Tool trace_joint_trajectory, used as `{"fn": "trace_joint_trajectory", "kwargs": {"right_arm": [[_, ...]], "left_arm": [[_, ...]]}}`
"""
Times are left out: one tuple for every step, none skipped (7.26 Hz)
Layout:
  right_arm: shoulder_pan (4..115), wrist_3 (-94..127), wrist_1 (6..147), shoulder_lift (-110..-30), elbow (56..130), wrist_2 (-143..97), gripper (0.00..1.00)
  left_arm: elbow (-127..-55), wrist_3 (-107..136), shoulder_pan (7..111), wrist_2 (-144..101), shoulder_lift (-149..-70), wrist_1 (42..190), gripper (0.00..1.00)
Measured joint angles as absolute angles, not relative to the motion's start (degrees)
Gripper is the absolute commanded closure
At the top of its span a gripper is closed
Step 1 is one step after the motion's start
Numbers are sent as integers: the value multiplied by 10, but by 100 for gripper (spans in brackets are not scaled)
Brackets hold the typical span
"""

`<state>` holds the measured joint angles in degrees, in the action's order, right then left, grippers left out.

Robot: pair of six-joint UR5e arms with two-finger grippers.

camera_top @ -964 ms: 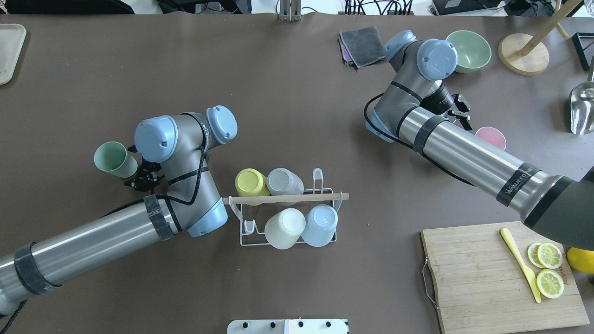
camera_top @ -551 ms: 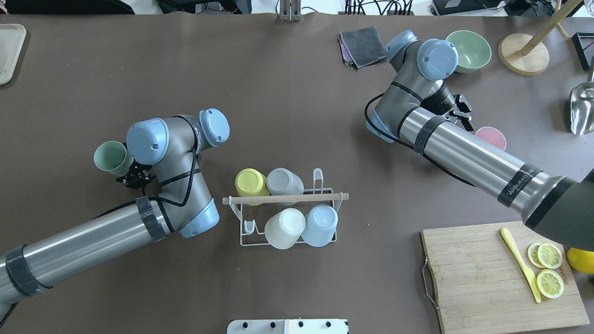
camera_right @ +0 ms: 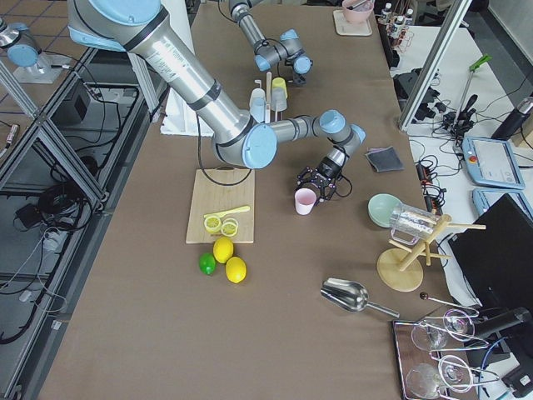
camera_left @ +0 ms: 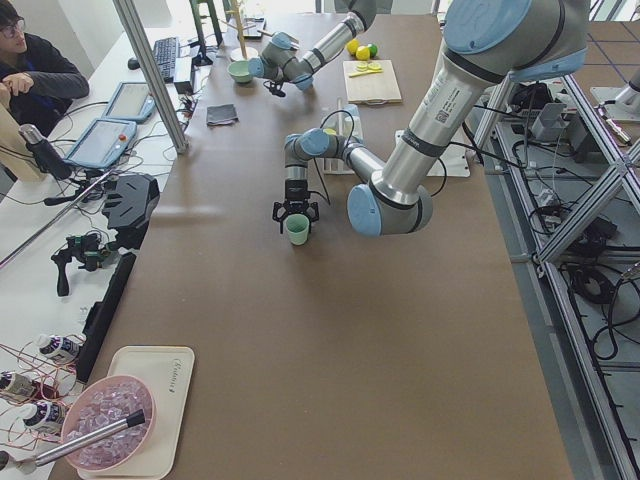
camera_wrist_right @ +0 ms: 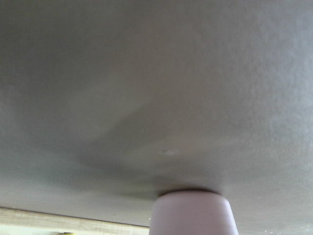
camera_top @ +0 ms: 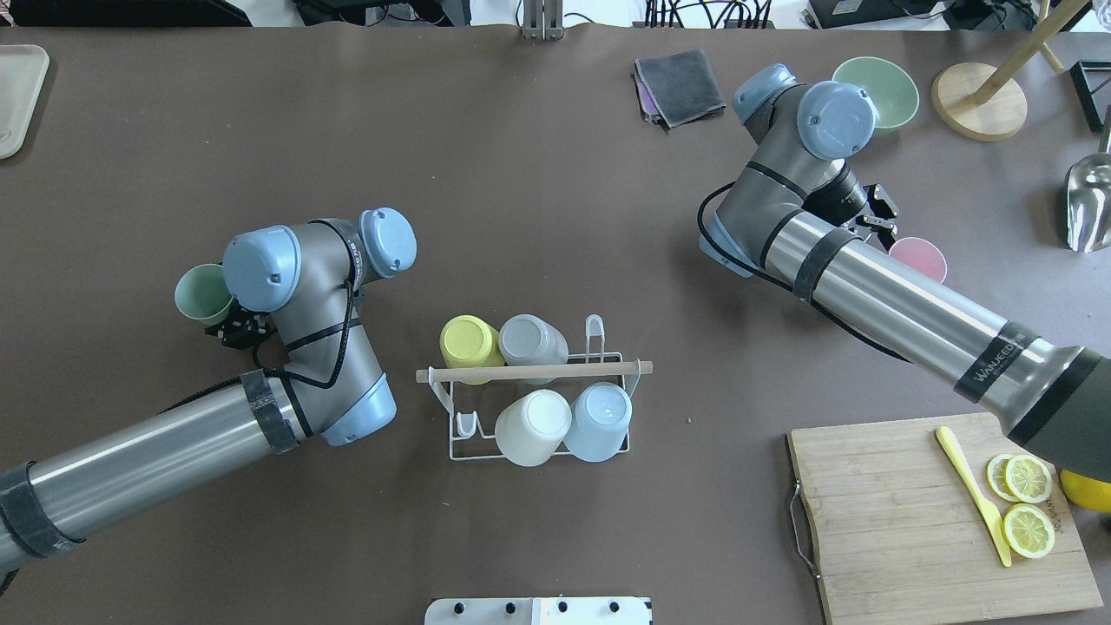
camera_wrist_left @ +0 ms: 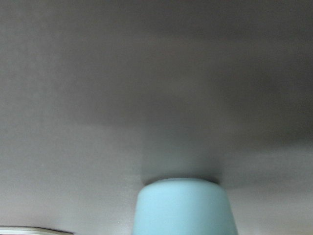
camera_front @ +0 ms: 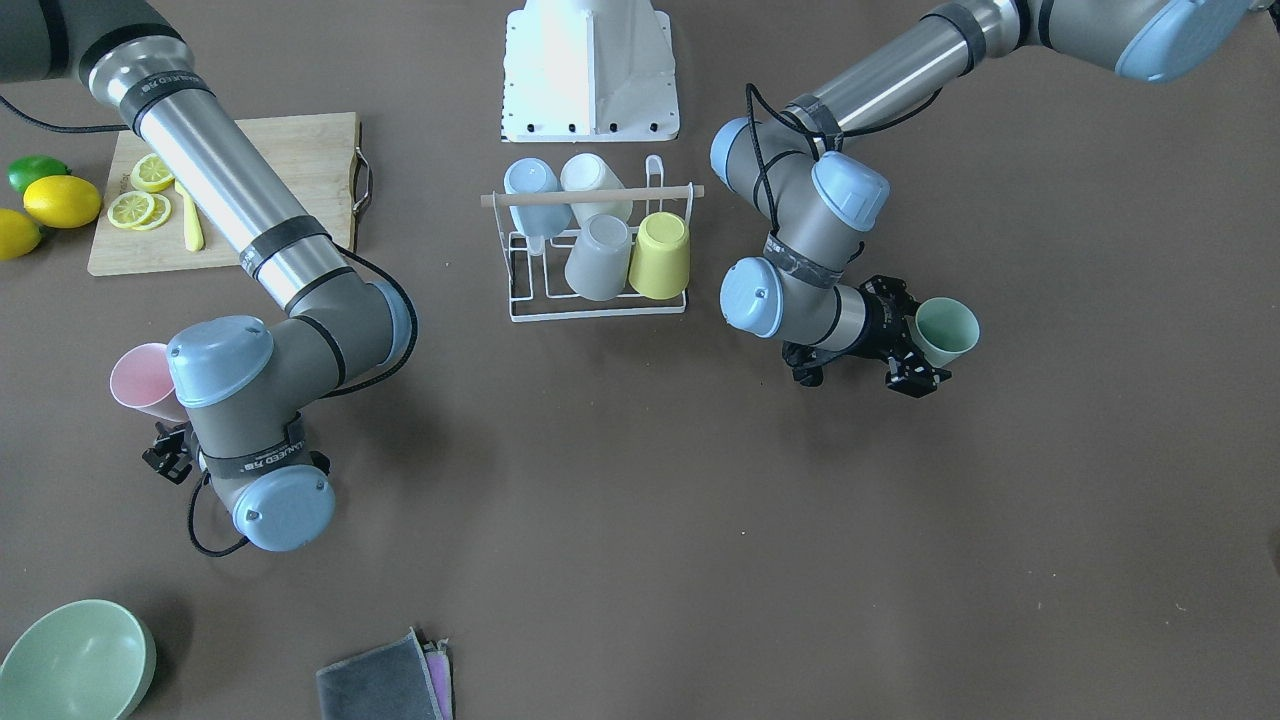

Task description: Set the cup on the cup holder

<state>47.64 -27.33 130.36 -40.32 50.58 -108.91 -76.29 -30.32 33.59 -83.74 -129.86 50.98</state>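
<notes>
- Counting from overhead, the cup holder (camera_top: 531, 371) already carries four upturned cups. Prongs at its 7 and 1 o'clock corners are bare.
- The green cup (camera_top: 195, 295) at its 9 o'clock sits in front of the left gripper (camera_top: 233, 330), grip unclear.
- The pink cup (camera_top: 920, 258) at 2 o'clock sits beside the right gripper (camera_top: 878, 217), grip also unclear.
- An arm lies between each cup and the rack; the rod crowds the prongs.
</notes>
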Motion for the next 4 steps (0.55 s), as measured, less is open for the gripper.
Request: {"fn": "trace_joint_trajectory", "kwargs": {"right_arm": [[476,-273,1304,-406,508,-1088,0],[476,-272,1304,-408,509,-1086,0],[474,-269,1304,-409,509,-1083,0],[472,-267,1303,-410,510,-1082,0]], "left_arm": [[-763,-303,336,-837,-1295,514,2],[-763,-303,336,-837,-1292,516,2],[-764,-303,335,-837,-1291,516,2],[-765,-303,335,-837,-1291,517,2]]}}
